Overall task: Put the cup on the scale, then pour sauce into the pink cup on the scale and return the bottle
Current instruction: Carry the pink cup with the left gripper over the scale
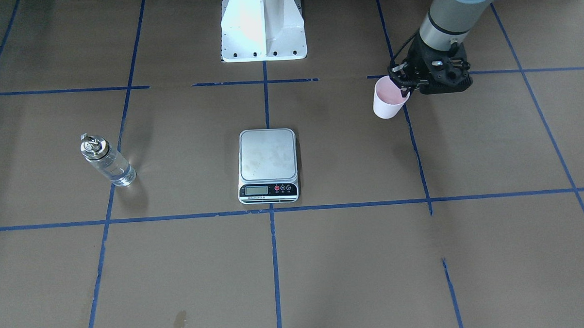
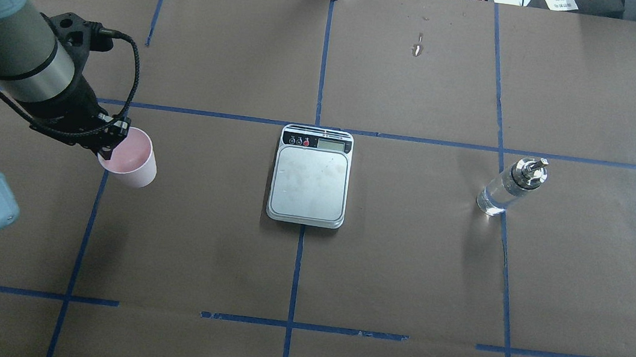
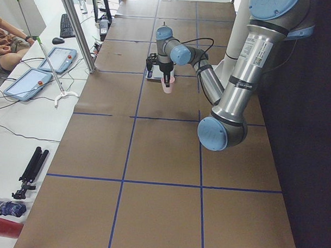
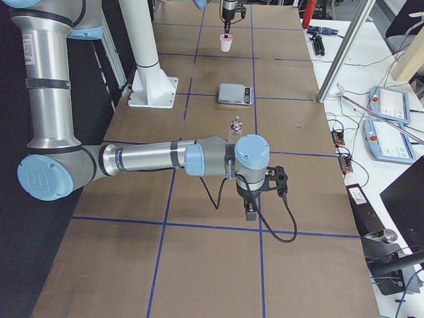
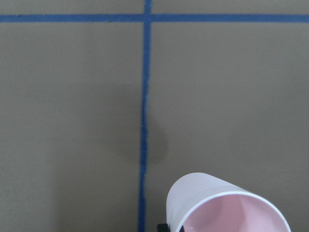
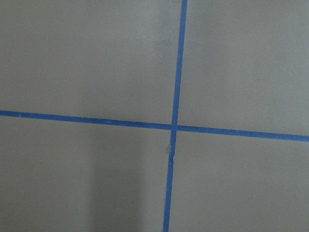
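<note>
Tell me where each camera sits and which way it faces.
Front-facing: across the table, facing the robot; white base top, left gripper holding cup right.
Overhead: behind the robot, looking forward; left arm left, scale centre, bottle right.
Exterior left: table's end; left arm near.
Exterior right: opposite end; right arm, right gripper near.
Left wrist: down past the cup.
Right wrist: down at blue tape; no body.
Shared: front-facing and overhead show cup, scale, bottle, mirrored.
</note>
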Robot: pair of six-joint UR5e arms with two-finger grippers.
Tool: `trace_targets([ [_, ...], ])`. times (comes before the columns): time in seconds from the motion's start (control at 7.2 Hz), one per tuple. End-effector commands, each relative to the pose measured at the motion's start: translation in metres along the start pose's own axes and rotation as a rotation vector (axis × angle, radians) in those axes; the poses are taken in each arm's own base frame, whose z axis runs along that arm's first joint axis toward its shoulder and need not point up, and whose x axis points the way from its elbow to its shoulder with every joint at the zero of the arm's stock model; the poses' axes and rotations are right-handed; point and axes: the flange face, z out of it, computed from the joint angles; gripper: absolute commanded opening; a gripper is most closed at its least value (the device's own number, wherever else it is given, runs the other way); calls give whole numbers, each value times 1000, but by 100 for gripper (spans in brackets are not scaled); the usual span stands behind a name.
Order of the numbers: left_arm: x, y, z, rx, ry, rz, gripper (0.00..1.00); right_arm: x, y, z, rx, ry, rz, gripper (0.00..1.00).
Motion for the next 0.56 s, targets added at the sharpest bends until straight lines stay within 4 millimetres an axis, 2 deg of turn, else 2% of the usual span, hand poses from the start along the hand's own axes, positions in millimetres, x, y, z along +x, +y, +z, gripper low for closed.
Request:
trace_targets([
  [0.0,83,-17,-33,-21,75,-159,0,-1,0,0,0,-2,1,100],
  [0.14,118,-29,-35,-40,100,-210,0,-1,0,0,0,-2,1,100],
  [0.28,144,-27,-18,-59,124,-232,0,-1,0,0,0,-2,1,100],
  [0.42,167,-35,-2,-65,149,-259,0,-1,0,0,0,-2,1,100],
])
